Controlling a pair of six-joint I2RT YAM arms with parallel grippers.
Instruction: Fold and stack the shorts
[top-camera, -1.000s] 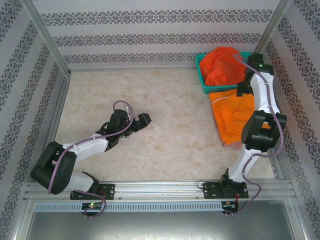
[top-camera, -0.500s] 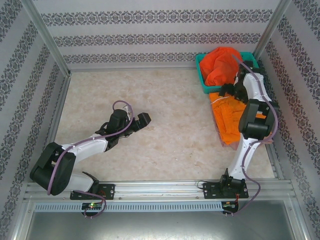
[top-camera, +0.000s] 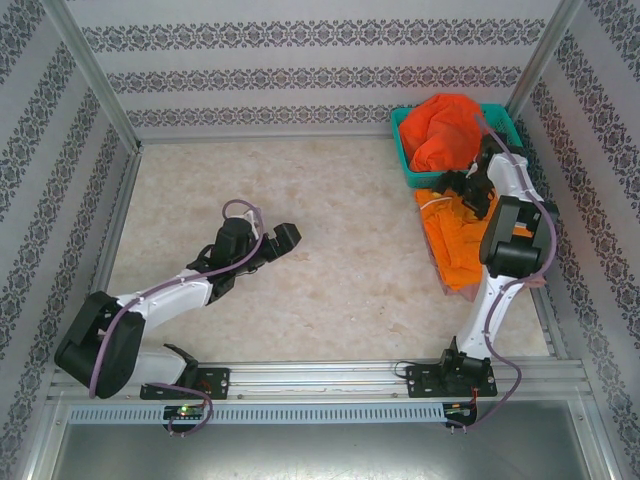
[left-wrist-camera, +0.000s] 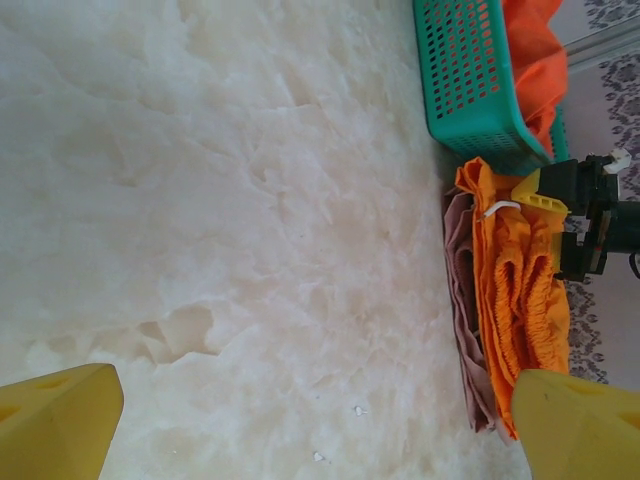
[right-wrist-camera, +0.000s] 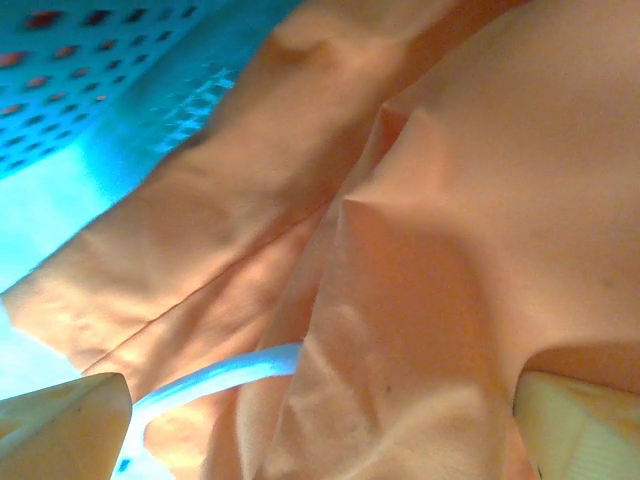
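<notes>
The orange shorts (top-camera: 458, 238) lie folded at the table's right side on top of the dusty pink shorts (top-camera: 441, 268), whose edge shows along the left. The bright red-orange shorts (top-camera: 446, 128) are heaped in the teal basket (top-camera: 403, 150). My right gripper (top-camera: 452, 190) hangs open just over the far end of the orange shorts (right-wrist-camera: 450, 200), jaws straddling the cloth beside a white drawstring (right-wrist-camera: 220, 375). My left gripper (top-camera: 290, 236) is open above bare table at centre-left, nothing between its fingertips (left-wrist-camera: 55, 420); its view shows the orange shorts (left-wrist-camera: 520, 290) and pink shorts (left-wrist-camera: 462, 290).
The teal basket (left-wrist-camera: 470, 70) stands in the far right corner against the patterned back wall. Metal frame rails run along the table's left and right edges. The marble tabletop (top-camera: 330, 230) lies between the two arms.
My right gripper has swung from the basket's right side down and left onto the far end of the orange shorts. The left arm has barely shifted.
</notes>
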